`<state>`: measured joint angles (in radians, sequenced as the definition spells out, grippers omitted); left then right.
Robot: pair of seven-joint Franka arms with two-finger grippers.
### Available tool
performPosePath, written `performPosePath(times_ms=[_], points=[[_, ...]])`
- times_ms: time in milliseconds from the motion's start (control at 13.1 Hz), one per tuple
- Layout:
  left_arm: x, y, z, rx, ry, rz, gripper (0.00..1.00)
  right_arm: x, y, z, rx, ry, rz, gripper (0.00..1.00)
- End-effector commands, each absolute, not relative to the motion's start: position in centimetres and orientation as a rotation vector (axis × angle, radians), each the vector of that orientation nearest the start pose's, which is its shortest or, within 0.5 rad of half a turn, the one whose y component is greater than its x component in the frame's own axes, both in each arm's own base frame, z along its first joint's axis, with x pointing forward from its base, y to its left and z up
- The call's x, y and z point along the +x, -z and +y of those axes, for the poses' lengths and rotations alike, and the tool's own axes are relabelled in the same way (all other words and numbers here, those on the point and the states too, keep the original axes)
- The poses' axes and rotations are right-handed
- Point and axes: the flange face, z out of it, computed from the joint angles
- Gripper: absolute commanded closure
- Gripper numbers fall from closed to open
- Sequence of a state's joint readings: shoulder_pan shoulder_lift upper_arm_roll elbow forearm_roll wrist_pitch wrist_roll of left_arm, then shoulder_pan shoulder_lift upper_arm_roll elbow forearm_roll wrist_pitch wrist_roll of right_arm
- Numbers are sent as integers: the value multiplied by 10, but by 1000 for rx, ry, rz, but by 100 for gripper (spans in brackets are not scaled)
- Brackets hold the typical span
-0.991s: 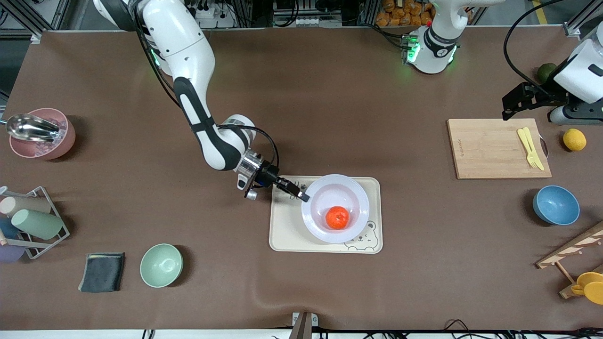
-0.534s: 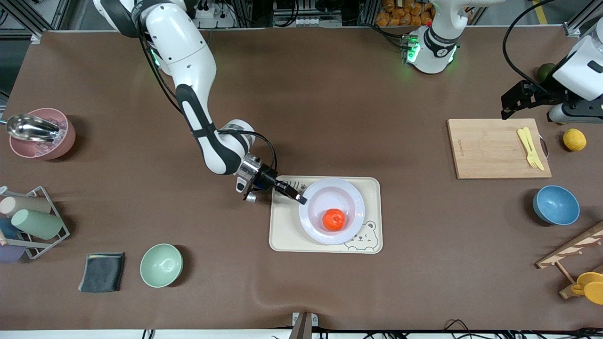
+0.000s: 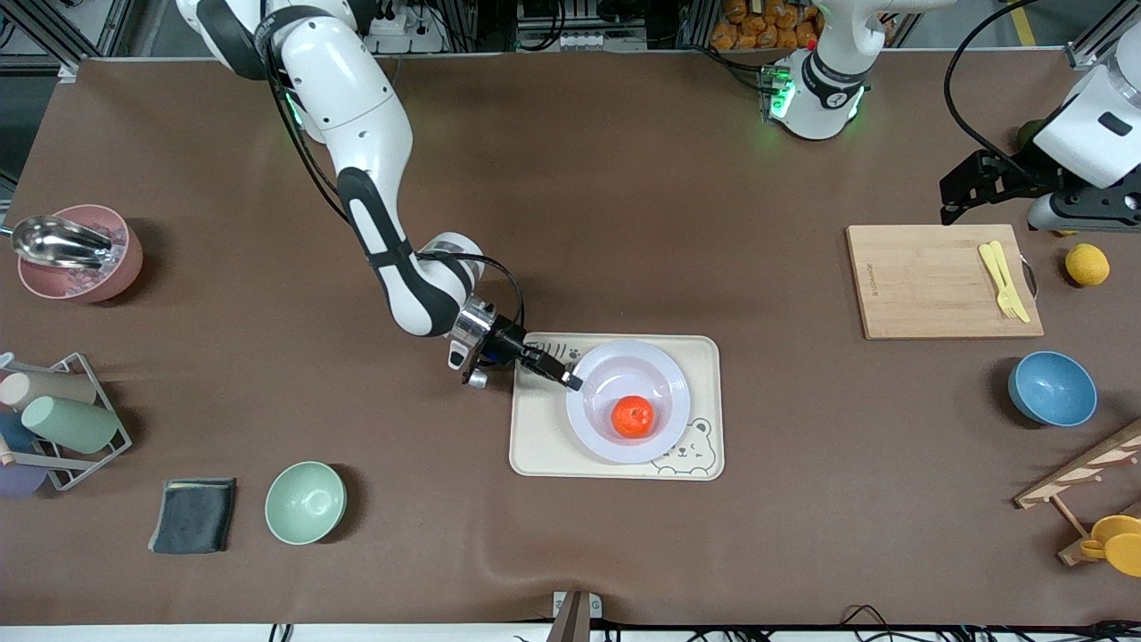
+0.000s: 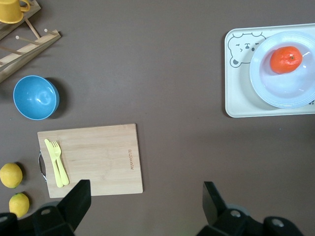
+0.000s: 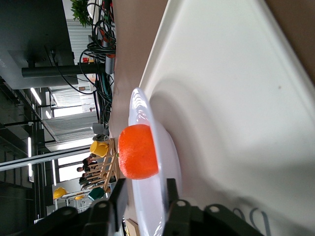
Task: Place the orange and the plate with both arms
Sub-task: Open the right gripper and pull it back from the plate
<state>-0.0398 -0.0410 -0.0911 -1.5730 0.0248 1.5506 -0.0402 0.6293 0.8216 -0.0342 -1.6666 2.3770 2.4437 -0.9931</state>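
Note:
The pale plate (image 3: 661, 373) lies on the cream bear tray (image 3: 544, 446), with the orange (image 3: 632, 416) in its centre. My right gripper (image 3: 573, 382) is at the plate's rim on the side toward the right arm's end, opening to let go of it. In the right wrist view my right gripper (image 5: 144, 189) has one finger on each side of the plate's rim (image 5: 143, 105), with the orange (image 5: 138, 151) just past it. My left gripper (image 3: 952, 203) is open and empty in the air over the wooden board's edge. The left wrist view shows my left gripper (image 4: 146, 191), the plate (image 4: 285, 91) and the orange (image 4: 286, 59).
A wooden cutting board (image 3: 927, 285) with a yellow fork (image 3: 1003, 278), a lemon (image 3: 1087, 265) and a blue bowl (image 3: 1052, 388) lie toward the left arm's end. A green bowl (image 3: 305, 502), dark cloth (image 3: 193, 514), cup rack (image 3: 53, 419) and pink bowl (image 3: 76, 254) lie toward the right arm's end.
The plate with the orange has come down onto the tray in my right gripper's hold. My left gripper has drifted up slightly.

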Motion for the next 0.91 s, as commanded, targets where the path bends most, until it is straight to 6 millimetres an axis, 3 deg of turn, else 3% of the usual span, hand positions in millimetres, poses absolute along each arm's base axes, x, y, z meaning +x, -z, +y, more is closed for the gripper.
performPosePath(times_ms=[0,457,839], points=[[536,-650,-70,-3133,41,163,0,568,-124,372,-1859,274,537,48],[535,-651,-69,-3132,41,161,0,592,-152,365,-1989,142,560,48],[534,-652,-68,-3131,41,158,0,629,-180,322,-2190,118,472,44]])
